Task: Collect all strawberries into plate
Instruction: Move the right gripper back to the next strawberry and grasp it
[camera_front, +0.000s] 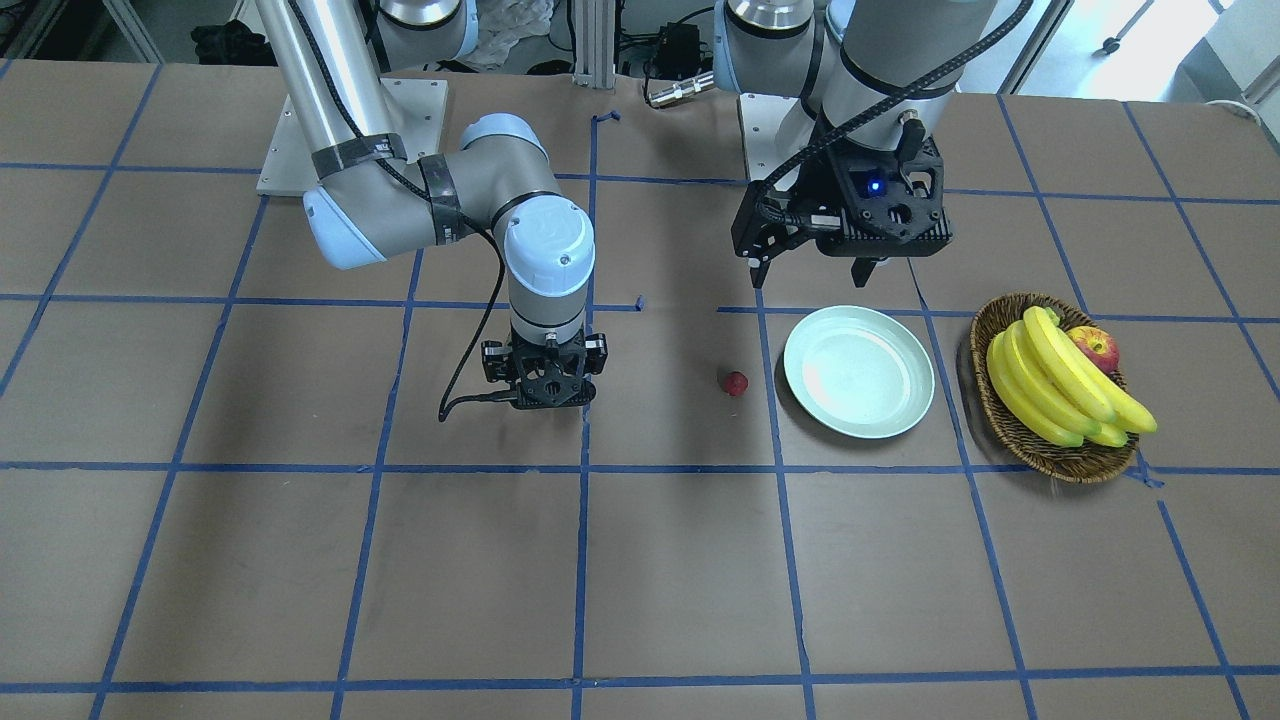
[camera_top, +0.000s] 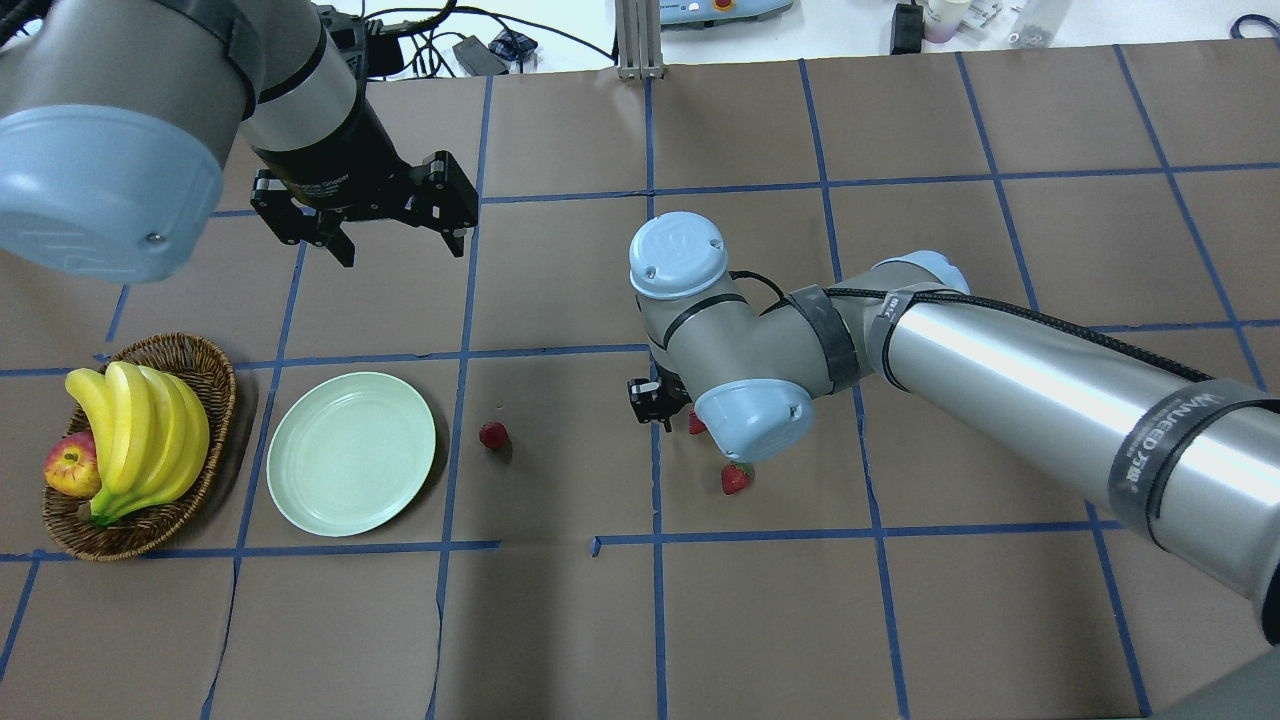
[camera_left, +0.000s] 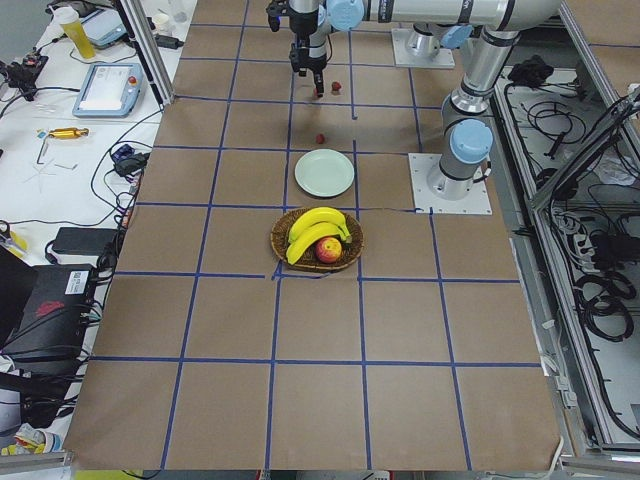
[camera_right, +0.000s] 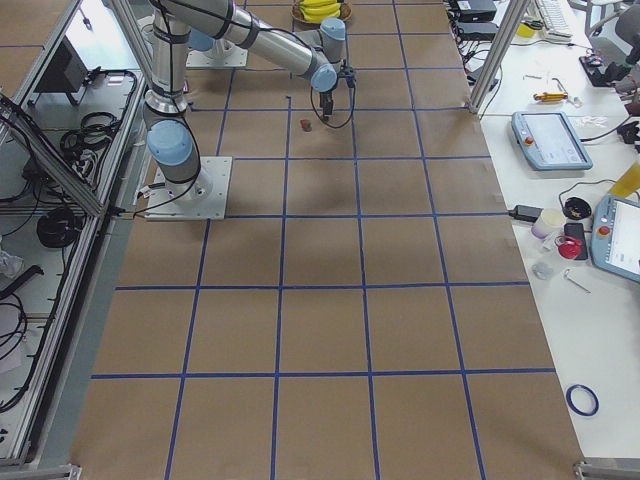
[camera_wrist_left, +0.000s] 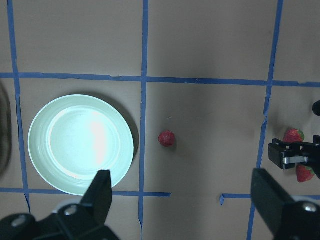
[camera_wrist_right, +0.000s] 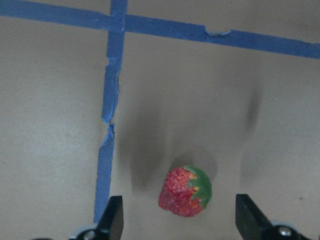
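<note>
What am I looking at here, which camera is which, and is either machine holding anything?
Two robot arms stand at a brown table with blue tape lines. Four fixed cameras watch from above, in front and both ends; two more ride on the wrists, looking down past the fingers. On the table lie three strawberries, an empty plate, and a basket holding bananas and an apple. The left gripper hangs open and empty. The right gripper is open, low over one of the strawberries, a finger on either side, not yet closed.
</note>
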